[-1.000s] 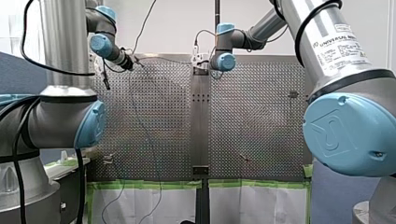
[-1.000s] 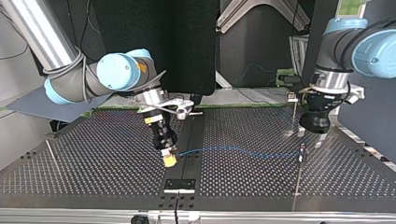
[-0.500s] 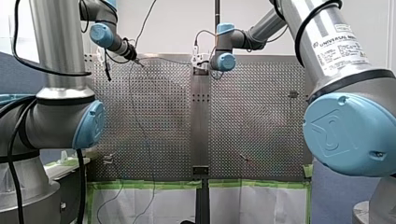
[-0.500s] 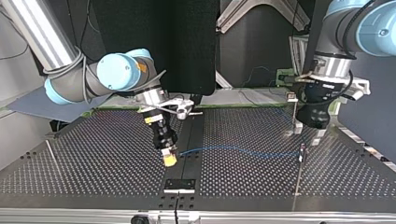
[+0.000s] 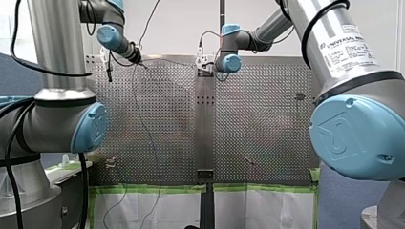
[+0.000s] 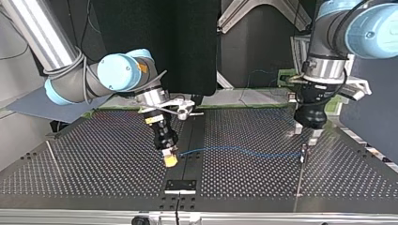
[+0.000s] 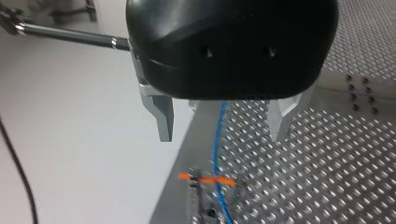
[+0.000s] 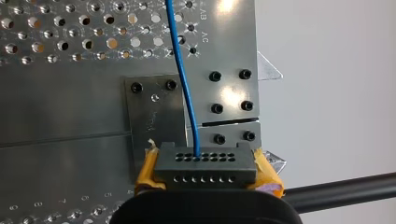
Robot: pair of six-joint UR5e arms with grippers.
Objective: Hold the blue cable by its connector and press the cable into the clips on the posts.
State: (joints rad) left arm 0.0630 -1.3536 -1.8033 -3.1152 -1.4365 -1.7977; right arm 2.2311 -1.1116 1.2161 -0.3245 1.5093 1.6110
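Seating comes next, we judge: our right end effector [image 8: 205, 171] clamps the connector [image 8: 205, 163] between yellow pads [image 8: 145, 175]. The blue cable [image 8: 180, 70] runs to the orange clip [image 7: 205, 179], beneath our left end effector [image 7: 222, 133], whose fingers [image 7: 161, 116] are spread wide. The descent needs centring on the cable.

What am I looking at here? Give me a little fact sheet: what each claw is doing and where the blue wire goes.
right gripper: shut on the connector, yellow pads either side of it
left gripper: open, metal fingers either side of the blue cable, apart from it
blue cable: runs from the connector over the perforated table to the orange clip
orange clip: ahead of the left gripper, cable crossing it; seated or not, cannot tell
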